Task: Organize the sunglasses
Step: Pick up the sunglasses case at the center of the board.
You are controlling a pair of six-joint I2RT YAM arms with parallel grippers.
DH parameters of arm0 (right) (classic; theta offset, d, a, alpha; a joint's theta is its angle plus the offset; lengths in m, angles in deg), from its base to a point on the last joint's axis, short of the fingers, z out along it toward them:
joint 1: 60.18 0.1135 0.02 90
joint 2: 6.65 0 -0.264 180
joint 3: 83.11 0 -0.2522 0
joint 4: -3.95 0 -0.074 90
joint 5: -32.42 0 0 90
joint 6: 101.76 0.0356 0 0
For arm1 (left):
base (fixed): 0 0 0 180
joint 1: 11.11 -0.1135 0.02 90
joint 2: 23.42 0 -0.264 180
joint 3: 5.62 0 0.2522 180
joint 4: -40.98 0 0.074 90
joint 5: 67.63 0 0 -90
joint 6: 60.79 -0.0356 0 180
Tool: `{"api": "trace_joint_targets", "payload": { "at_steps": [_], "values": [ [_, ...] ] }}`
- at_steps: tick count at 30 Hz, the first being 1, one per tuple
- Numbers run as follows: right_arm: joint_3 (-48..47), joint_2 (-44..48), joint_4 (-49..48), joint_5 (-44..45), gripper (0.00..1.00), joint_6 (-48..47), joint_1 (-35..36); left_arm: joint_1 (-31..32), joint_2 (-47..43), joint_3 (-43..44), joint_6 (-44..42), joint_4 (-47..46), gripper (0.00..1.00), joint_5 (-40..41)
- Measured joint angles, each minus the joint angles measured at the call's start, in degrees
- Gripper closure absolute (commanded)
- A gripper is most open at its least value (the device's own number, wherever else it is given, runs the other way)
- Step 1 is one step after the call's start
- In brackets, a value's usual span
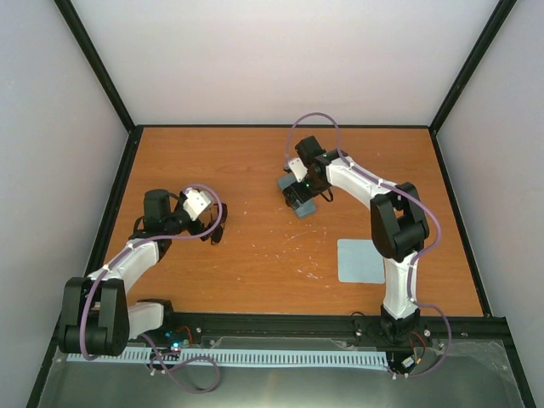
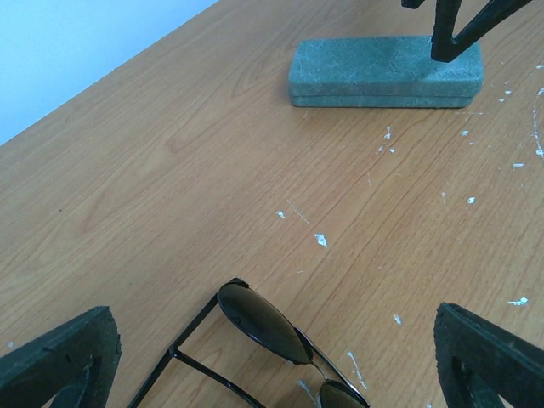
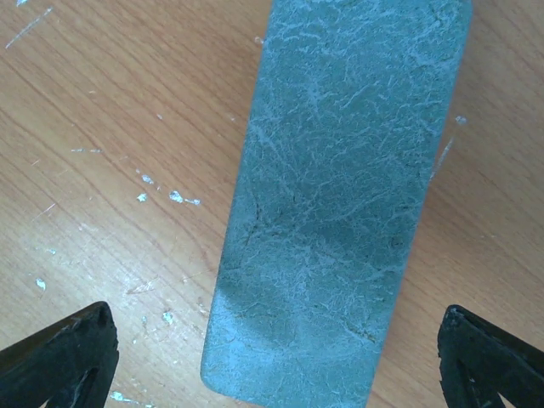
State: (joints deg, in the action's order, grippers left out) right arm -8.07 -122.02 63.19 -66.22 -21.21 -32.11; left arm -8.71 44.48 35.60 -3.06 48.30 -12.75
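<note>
The sunglasses [image 2: 263,327] lie on the table with their thin black arms unfolded, dark lenses up. My left gripper [image 2: 272,365] is open just above them, one finger on each side, not touching. In the top view the left gripper [image 1: 214,223] hovers over the sunglasses [image 1: 216,236], which are mostly hidden. The grey-blue case [image 3: 340,195] is closed and lies flat. My right gripper [image 3: 276,370] is open right over the case's near end, its fingers wide on both sides. The top view shows the right gripper [image 1: 303,192] above the case [image 1: 304,207].
A pale blue square cloth [image 1: 361,260] lies flat at the right front of the table. The case [image 2: 387,72] and the right gripper's fingers [image 2: 459,25] show at the far end of the left wrist view. Black frame posts and white walls border the table.
</note>
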Motion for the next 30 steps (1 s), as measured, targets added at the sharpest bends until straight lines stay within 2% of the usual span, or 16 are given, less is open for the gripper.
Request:
{"api": "trace_joint_targets", "payload": {
  "at_steps": [16, 30],
  "values": [
    [-3.91, -5.38, 2.67, 4.28, 0.00, -0.24, 1.49, 0.00, 0.24, -0.11, -0.02, -0.15, 0.01, 0.20],
    [-6.05, -8.15, 3.32, 5.68, 0.07, -0.24, 1.55, 0.00, 0.24, -0.66, -0.02, -0.39, 0.01, 0.20]
  ]
}}
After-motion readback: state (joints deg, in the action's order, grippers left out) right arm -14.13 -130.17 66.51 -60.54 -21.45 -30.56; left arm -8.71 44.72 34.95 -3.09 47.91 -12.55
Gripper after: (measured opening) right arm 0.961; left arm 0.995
